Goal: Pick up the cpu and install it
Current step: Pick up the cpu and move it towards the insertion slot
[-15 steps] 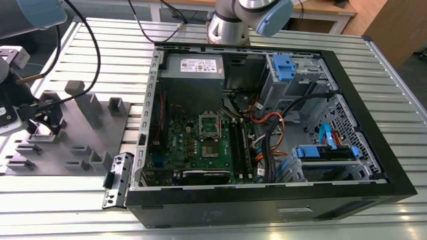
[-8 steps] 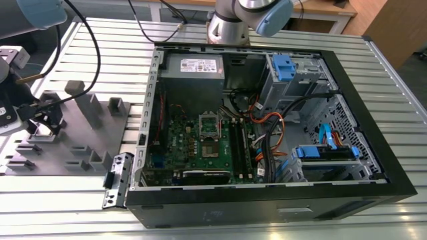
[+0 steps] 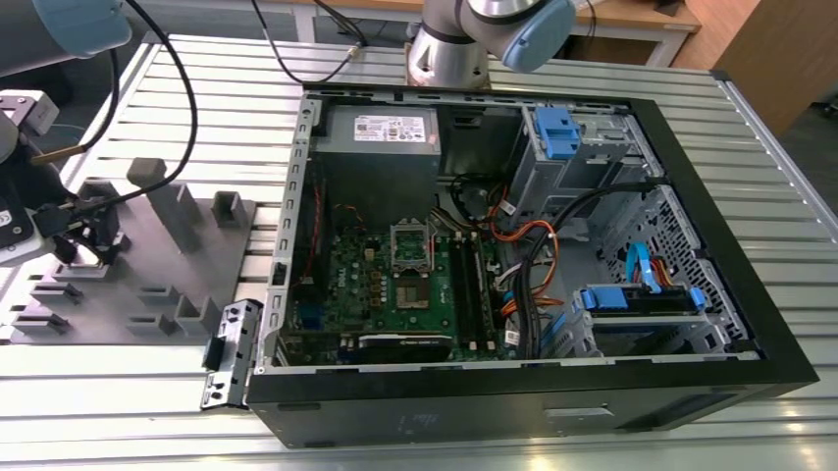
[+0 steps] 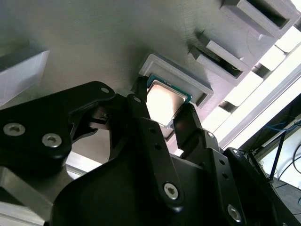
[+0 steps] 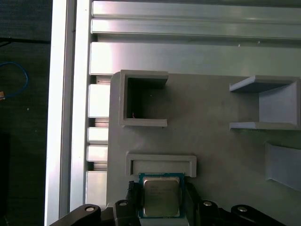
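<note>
**Op. A:** State of the fingers [image 4: 141, 107]?

**Op. B:** I logged them closed narrowly on the cpu [image 4: 163, 100], one finger against each of two opposite edges. Both wrist views agreed. Its metal top faced the cameras.

**Op. A:** Where was the cpu?

**Op. B:** I saw it at the edge of a shallow framed pocket [image 5: 161, 159] on the grey fixture plate [image 5: 216, 122], partly overlapping the pocket's rim. I could not tell whether it touched the plate.

**Op. A:** Further out?

**Op. B:** In the exterior view the arm's end hung over that plate at the exterior view's left, on the slatted table [image 3: 157, 422]. The open computer case [image 3: 458, 412] lay beside the plate toward the exterior view's right, with the green board [image 3: 380, 280] inside.
</note>
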Available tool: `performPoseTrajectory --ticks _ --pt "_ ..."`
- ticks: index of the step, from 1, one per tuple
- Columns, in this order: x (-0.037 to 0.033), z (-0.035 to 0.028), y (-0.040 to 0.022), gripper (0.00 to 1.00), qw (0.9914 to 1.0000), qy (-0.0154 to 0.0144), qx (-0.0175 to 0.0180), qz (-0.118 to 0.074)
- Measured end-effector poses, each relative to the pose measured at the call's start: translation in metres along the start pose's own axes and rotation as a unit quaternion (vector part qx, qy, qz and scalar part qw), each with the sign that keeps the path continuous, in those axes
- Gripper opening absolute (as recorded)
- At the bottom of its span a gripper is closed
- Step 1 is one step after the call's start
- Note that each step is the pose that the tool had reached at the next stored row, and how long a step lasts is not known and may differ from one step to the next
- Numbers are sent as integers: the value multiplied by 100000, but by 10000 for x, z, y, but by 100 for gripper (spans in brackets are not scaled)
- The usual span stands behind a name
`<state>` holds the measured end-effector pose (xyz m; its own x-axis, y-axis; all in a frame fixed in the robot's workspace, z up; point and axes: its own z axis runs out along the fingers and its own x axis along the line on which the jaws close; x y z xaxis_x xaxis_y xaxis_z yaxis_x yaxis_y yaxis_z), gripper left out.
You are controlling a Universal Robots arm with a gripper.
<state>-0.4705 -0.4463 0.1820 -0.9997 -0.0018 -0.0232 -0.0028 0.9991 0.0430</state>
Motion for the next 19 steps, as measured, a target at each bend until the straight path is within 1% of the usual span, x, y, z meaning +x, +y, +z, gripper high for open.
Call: performPoseTrajectory --ticks 8,11,16,19 --pt "0 -6 0 47 100000 -22 -12 0" --pt "-1 -42 2 47 100000 0 0 2" --pt "-2 -79 3 47 100000 2 1 3" --pt "-3 -117 5 47 100000 -1 -1 2"
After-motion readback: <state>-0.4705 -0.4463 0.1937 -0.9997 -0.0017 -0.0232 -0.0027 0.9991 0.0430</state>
